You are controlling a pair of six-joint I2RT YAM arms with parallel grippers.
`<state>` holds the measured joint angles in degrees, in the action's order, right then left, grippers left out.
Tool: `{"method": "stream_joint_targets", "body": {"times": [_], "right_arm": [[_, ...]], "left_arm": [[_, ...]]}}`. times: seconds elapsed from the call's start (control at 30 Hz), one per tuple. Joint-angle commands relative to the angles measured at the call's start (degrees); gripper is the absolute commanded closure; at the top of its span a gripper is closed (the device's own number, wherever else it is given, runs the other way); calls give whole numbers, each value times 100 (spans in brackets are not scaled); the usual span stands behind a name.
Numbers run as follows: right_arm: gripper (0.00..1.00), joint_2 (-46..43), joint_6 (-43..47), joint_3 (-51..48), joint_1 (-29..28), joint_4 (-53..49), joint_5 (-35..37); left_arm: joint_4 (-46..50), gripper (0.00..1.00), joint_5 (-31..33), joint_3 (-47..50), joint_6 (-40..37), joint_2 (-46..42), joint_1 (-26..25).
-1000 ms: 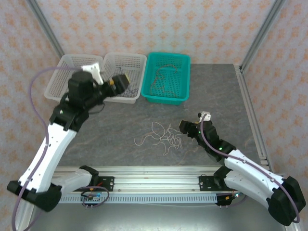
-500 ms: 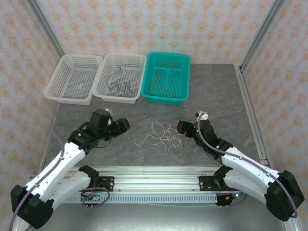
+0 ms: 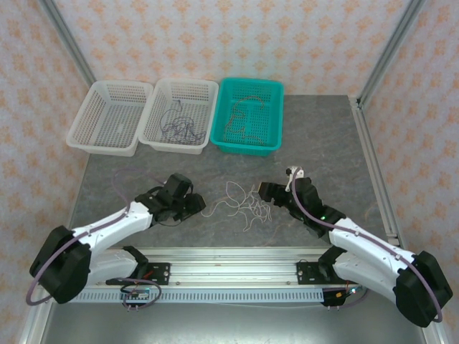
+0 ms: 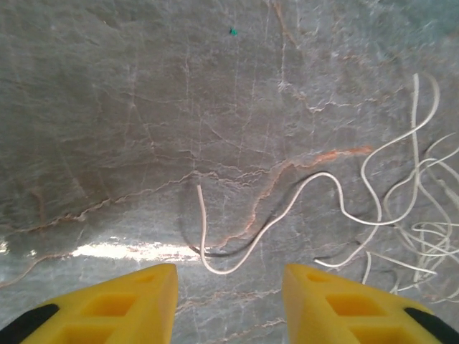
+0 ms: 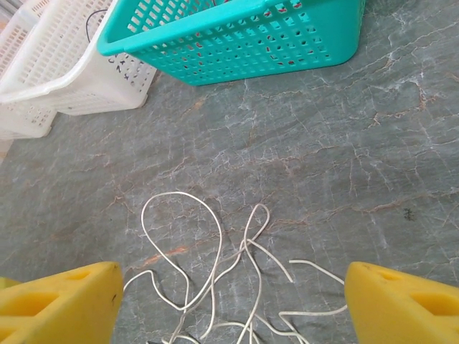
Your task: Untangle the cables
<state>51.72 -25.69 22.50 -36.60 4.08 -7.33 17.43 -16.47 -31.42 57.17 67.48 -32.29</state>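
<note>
Cables (image 3: 247, 204) left to sort: one loose white tangle, mid-desk, between the two arms, well clear of the baskets.

Desk (image 3: 323, 143): grey stone-look top. Three baskets sit side by side along the back:
- left white basket (image 3: 100, 147)
- middle white basket (image 3: 176, 147), dark cables (image 3: 179, 129) inside
- teal basket (image 3: 247, 148), red cables (image 3: 244, 122) inside

Left arm (image 3: 115, 226): a second ago it was raised over the white baskets. Now it is down low, stretched along the desk at the left edge of the tangle.

Right arm (image 3: 358, 240): hardly moved, crept slightly closer on the right side.

Left fingers (image 3: 195, 206): part open, clear gap, nothing in it, low over the desk. In the left wrist view the free end (image 4: 204, 236) of a white strand curves just ahead of the gap, not yet between the fingers.

Right fingers (image 3: 267, 192): spread wide, holding nothing. White loops lie just ahead of them, untouched.

Meaning for the task: the trip to the baskets looks finished and the left arm is back for another strand. Dark and red cables seem sorted and white is what remains. The likely next step is a pinch on that free end, then a pull out to the left.

Risks:
- The strand is thin and flat on the desk, so the fingers may close short of it or slide over it.
- Pulling could drag the whole knot unless the right side pins it.
</note>
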Motion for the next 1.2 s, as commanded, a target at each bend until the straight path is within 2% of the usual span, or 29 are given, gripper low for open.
{"method": "stream_joint_targets", "body": {"times": [0.0,0.27,0.43,0.53,0.57,0.63,0.8,0.9,1.0,1.17], "right_arm": [[19,-129,55,5,-15,52,83],[18,-439,21,-127,-15,-89,281],[18,-527,-16,-158,-14,-141,340],[19,-516,94,-120,-14,-153,206],[19,-477,275,-85,-22,-123,-10],[19,-355,704,41,-116,-115,-349],[16,186,2660,495,-1041,-111,-416],[15,779,3970,817,-1549,-34,-14],[14,1467,4873,1012,-1759,474,331],[17,3049,5296,1530,-1780,1599,776]], "left_arm": [[-362,60,182,-3,32,287,-71],[-768,67,174,-8,16,1045,-153],[-759,80,172,-107,-59,1393,-250],[-699,95,170,-196,-168,1480,-328],[-702,100,163,-212,-156,1468,-339],[-738,100,153,-236,-98,1323,-339],[-246,100,220,-735,-330,572,-339],[268,100,258,-1188,-551,155,-342],[611,100,249,-1523,-642,-270,-348],[798,100,264,-1998,-657,-881,-348]]}}
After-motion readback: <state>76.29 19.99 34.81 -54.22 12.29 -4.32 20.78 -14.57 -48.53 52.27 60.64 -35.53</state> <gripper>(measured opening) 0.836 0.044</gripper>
